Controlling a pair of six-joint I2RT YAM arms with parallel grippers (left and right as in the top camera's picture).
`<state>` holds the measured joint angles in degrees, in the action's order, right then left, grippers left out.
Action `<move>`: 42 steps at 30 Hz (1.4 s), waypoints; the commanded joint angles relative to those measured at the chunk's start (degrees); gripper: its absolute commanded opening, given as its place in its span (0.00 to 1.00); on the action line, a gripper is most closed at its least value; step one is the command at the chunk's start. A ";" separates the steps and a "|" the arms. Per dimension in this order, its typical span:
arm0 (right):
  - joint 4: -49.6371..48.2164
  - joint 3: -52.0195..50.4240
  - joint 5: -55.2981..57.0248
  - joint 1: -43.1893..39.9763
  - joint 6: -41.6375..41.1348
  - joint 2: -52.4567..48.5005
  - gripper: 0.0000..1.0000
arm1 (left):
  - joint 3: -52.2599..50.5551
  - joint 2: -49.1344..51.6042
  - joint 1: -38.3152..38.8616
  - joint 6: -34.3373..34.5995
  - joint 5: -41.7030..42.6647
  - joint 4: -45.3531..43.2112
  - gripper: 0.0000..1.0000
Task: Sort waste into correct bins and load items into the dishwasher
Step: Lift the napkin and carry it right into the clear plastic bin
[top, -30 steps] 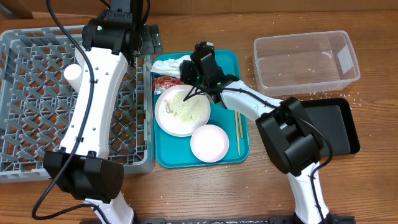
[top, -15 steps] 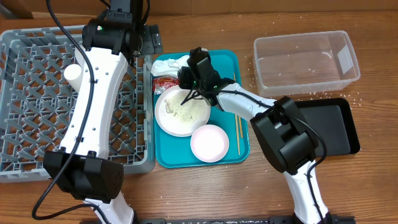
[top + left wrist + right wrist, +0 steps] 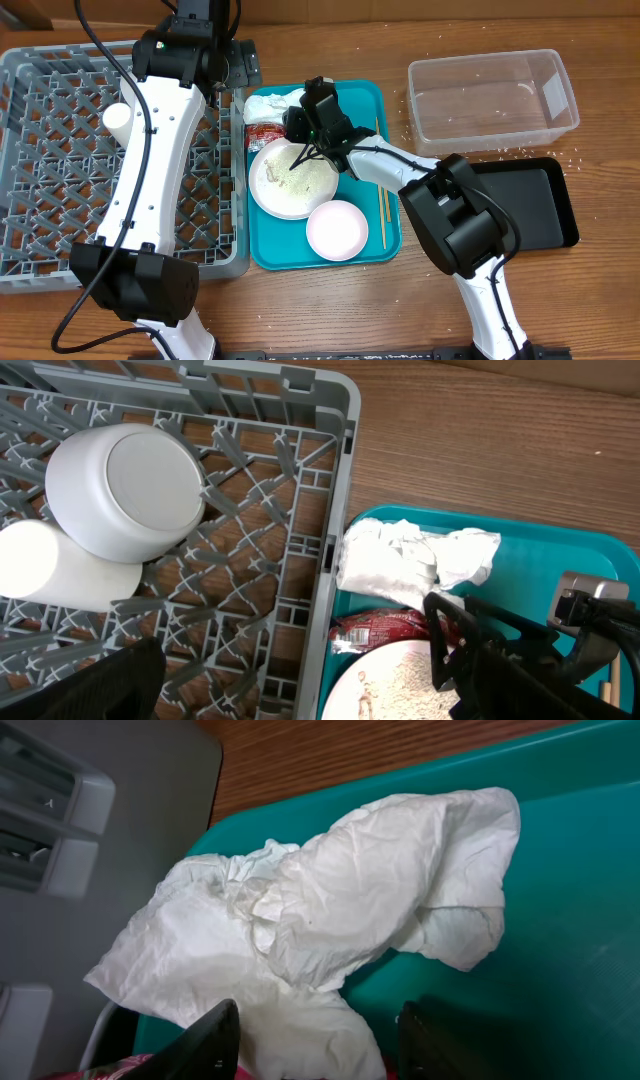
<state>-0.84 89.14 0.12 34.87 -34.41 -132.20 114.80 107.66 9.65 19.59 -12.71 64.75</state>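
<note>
Rack [image 3: 40, 150], grey lattice plastic, is overhung at its far corner by left gripper [image 3: 240, 68], spread wide, nothing held. Crumpled white napkin [image 3: 330, 910] is seated on smooth teal tray [image 3: 560, 920], straddled by right gripper [image 3: 320, 1038], fingers part-open either side.

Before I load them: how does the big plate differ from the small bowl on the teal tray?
The plate is clearly wider than the bowl. The plate carries scattered rice-like grains, while the bowl looks clean. The plate sits mid-tray, and the bowl lies toward the near edge of the teal tray. Both are white, round and open side up on that tray.
</note>
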 commanded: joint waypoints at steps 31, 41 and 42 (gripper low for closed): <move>27.47 15.63 -1.64 -13.18 -0.04 16.94 0.04 | 0.17 0.26 0.22 1.03 -0.79 -0.09 1.00; 40.15 15.63 6.58 -20.81 -0.09 29.64 0.04 | 0.17 0.26 0.22 1.03 -0.79 -0.07 1.00; 41.57 15.63 9.25 -21.84 -0.09 30.08 0.04 | 0.17 0.26 0.22 1.03 -0.79 -0.07 1.00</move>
<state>38.46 103.35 1.37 16.40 -34.52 -104.99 114.80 107.66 9.65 19.59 -12.71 64.75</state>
